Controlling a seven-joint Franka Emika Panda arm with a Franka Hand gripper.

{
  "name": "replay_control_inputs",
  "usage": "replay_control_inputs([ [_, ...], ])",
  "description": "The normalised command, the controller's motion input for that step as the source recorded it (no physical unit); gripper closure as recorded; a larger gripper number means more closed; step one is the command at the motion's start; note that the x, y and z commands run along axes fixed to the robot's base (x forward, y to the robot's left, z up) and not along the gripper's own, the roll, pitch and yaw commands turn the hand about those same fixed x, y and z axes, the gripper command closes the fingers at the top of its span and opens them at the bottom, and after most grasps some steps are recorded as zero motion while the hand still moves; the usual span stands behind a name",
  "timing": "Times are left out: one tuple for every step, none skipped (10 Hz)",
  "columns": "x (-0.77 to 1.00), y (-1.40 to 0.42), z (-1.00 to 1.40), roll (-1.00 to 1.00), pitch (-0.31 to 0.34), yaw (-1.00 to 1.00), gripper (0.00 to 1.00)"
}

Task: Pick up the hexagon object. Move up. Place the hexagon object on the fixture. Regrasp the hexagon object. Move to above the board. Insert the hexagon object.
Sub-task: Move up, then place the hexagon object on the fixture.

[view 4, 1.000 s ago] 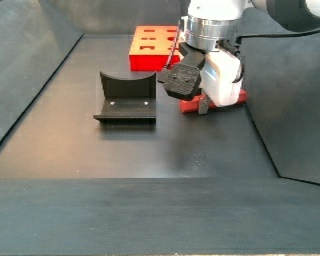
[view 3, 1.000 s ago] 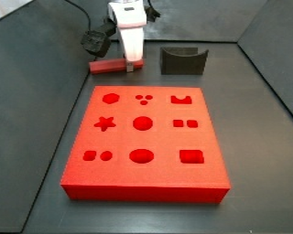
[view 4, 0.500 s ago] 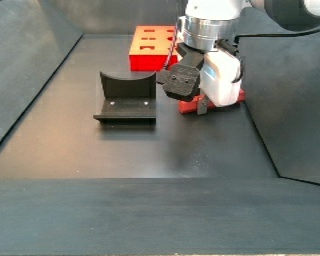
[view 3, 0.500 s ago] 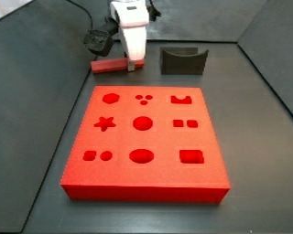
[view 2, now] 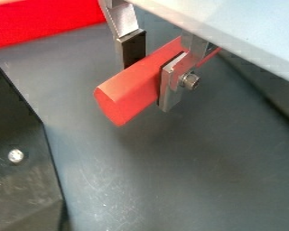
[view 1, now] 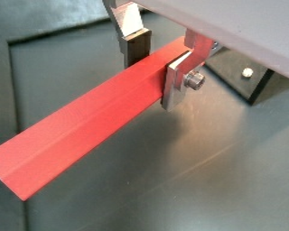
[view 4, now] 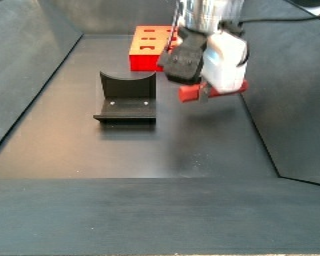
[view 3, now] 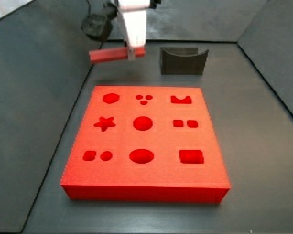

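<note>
While clamped off-centre between the silver pincer (view 1: 157, 61) plates and raised clear of the dark floor, well apart from the dark notched fixture (view 3: 182, 60): long slim matte red hexagon bar (view 1: 97, 121), liable to tilt or slip from uneven weight.

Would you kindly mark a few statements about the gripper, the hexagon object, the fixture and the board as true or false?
1. The gripper is shut on the hexagon object. True.
2. The hexagon object rests in the fixture's notch. False: it is held in the air, apart from the fixture.
3. The hexagon object is off the floor in a side view. True.
4. The hexagon object is inserted in the board. False: it is in the gripper, beyond the board's far end.
5. The fixture's notch is empty. True.
</note>
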Motion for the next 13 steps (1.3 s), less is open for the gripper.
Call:
replay_control_inputs([
  [-0.02,0.01,0.30,0.02,0.049,-0.03,1.00],
  [0.00,0.00,1.00,0.00,0.000,0.00,1.00],
  [0.00,0.00,1.00,0.01,-0.003,0.00,1.00],
  [-0.01,0.00,1.00,0.01,0.011,0.00,1.00],
  [-0.01,0.01,1.00,0.02,0.019,-0.01,1.00],
  [-0.02,0.01,1.00,0.03,0.027,-0.01,1.00],
  [-0.02,0.01,1.00,0.04,0.039,-0.02,1.00],
  [-0.02,0.02,1.00,0.05,0.044,-0.02,1.00],
  [-0.02,0.02,0.89,0.06,0.048,-0.02,1.00],
  [-0.02,0.02,0.72,0.06,0.057,-0.02,1.00],
  [0.00,0.02,0.51,0.07,0.068,-0.02,1.00],
  [0.00,0.02,0.40,0.07,0.078,-0.01,1.00],
  [0.01,0.02,0.18,0.08,0.092,-0.01,1.00],
])
